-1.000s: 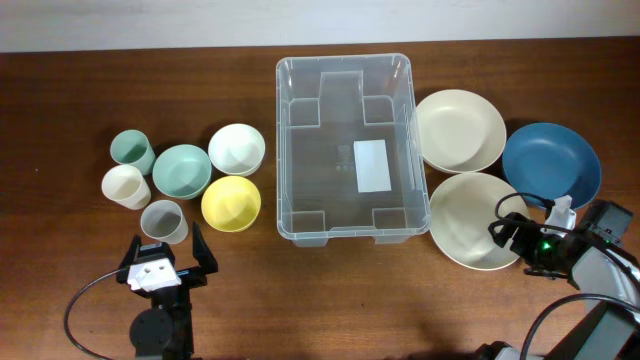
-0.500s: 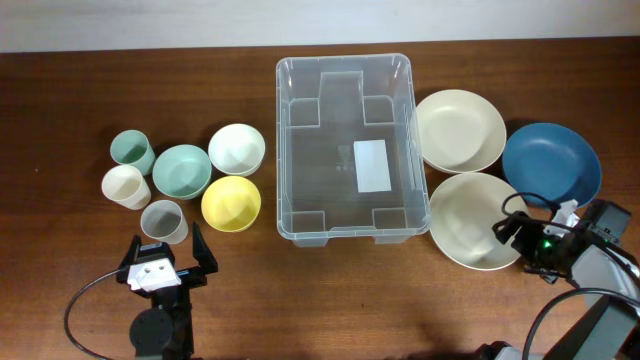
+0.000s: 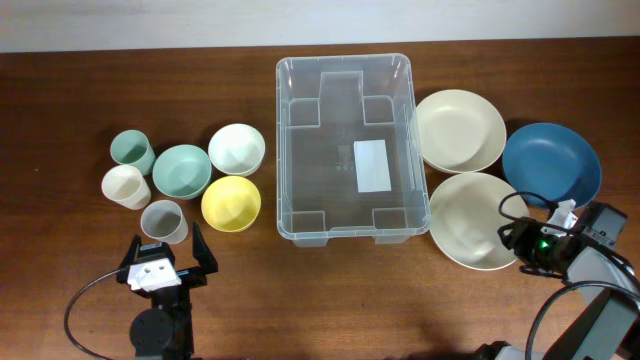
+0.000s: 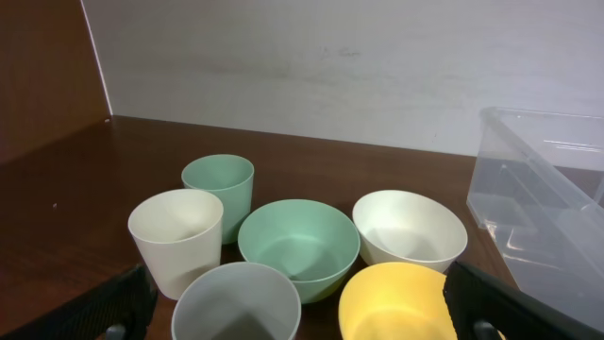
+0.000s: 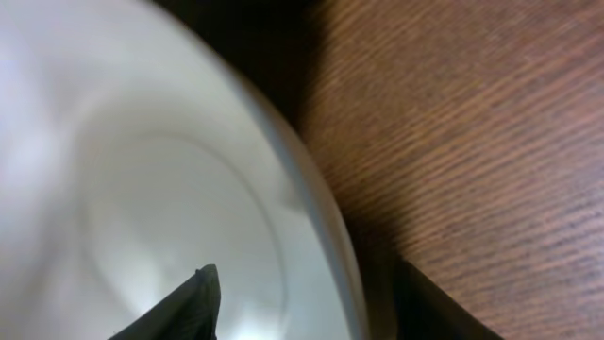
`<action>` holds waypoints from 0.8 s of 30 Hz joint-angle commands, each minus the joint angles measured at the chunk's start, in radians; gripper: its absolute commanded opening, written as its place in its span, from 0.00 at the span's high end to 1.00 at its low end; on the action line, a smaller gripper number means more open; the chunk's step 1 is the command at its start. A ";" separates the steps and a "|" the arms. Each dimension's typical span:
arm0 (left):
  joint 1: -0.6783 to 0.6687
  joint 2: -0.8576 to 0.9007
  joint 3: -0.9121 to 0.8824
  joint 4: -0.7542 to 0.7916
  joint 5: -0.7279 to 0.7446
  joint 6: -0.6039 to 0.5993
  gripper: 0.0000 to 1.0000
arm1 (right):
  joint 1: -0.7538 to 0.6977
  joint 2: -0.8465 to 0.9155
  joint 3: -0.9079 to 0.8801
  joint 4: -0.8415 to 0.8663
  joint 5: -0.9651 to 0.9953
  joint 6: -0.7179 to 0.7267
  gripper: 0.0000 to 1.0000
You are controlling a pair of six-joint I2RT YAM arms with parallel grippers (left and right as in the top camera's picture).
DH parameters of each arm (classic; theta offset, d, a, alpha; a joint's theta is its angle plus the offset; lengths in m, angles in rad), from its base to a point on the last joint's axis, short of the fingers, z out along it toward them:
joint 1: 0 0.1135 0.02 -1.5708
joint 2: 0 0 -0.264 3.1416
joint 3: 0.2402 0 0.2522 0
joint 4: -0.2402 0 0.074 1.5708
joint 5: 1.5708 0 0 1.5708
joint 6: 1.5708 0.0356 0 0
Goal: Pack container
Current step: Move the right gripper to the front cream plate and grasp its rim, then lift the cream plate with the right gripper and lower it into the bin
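Note:
The clear plastic container (image 3: 284, 150) stands empty at the table's middle, a white label on its bottom; its corner shows in the left wrist view (image 4: 543, 189). My right gripper (image 3: 510, 236) is half open and closing at the right rim of the near cream plate (image 3: 460, 222). In the right wrist view its fingers (image 5: 311, 307) straddle that plate's rim (image 5: 142, 170), one over the plate and one over the table. My left gripper (image 3: 165, 262) is open and empty, just in front of the grey cup (image 3: 163, 220).
A second cream plate (image 3: 458, 128) and a blue plate (image 3: 551, 163) lie right of the container. To its left are white (image 3: 237, 148), green (image 3: 181, 170) and yellow (image 3: 231, 202) bowls, plus green (image 3: 131, 150) and cream (image 3: 124, 186) cups.
My right gripper has lowered slightly and begun closing at the near cream plate's rim. The left arm has not moved.

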 commanded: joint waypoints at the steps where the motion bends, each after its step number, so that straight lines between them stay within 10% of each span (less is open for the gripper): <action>1: 0.002 -0.008 -0.008 0.002 -0.004 0.013 0.01 | 0.005 0.010 -0.040 0.011 -0.006 0.008 0.57; 12: 0.002 -0.008 -0.008 0.002 -0.004 0.013 0.01 | 0.005 0.009 -0.040 0.005 -0.002 0.008 0.96; 24: 0.002 -0.008 -0.008 0.002 -0.004 0.013 0.01 | -0.049 -0.109 0.002 -0.113 -0.003 0.007 0.96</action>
